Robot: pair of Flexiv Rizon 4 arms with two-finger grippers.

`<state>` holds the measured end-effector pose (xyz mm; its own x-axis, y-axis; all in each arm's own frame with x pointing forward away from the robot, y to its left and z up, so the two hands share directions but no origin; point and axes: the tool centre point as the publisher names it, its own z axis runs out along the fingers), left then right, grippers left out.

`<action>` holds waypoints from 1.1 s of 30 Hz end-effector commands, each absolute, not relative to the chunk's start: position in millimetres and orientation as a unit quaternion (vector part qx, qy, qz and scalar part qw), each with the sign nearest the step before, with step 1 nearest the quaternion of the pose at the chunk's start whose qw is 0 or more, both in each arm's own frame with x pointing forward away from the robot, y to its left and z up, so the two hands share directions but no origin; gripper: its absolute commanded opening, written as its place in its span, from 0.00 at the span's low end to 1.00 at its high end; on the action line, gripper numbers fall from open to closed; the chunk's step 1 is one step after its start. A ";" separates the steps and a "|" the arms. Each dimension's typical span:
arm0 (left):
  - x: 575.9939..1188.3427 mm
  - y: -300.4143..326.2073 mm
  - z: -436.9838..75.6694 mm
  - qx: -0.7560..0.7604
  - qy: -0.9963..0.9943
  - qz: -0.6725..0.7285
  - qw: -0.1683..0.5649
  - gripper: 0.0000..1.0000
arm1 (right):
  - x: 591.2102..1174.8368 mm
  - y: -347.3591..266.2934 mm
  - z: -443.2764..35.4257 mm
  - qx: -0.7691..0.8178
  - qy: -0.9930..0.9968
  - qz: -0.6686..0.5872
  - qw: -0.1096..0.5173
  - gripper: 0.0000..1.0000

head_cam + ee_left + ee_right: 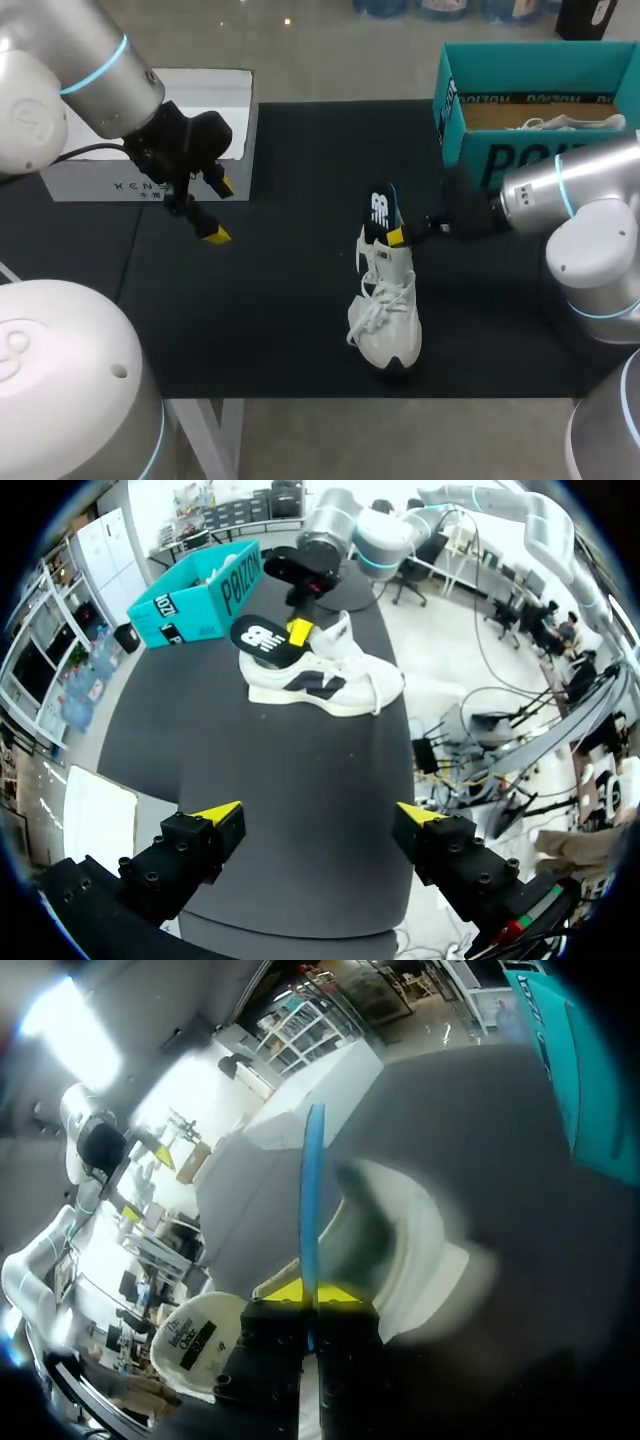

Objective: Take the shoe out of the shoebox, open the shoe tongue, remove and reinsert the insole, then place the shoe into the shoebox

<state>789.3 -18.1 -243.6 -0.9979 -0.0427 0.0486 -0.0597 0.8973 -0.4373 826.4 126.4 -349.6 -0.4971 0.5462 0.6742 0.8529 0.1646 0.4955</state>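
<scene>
Standing on the black mat, the shoe is already out of the shoebox. The right gripper pinches the insole upright at the heel opening, seemingly half out; reinserting and boxing remain. The left gripper hangs wide open, well apart.

- Left arm: silver-grey rounded links, glowing cyan joint ring, black cable.
- Left end effector: black blocky fingers with screws, yellow wedge tips.
- Right arm: silver shell, cyan rings, black wrist.
</scene>
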 end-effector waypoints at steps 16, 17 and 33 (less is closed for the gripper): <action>789.7 -18.6 -243.8 0.026 -0.974 0.223 0.019 1.00 | 832.2 126.4 -347.3 -0.490 -0.731 -0.448 0.158 1.00; 789.7 -18.6 -243.8 0.026 -0.974 0.223 0.019 1.00 | 835.3 126.1 -346.1 -0.490 -0.731 -0.448 0.157 1.00; 789.7 -18.6 -243.8 0.026 -0.974 0.223 0.019 1.00 | 855.1 123.4 -341.4 -0.484 -0.740 -0.446 0.137 0.00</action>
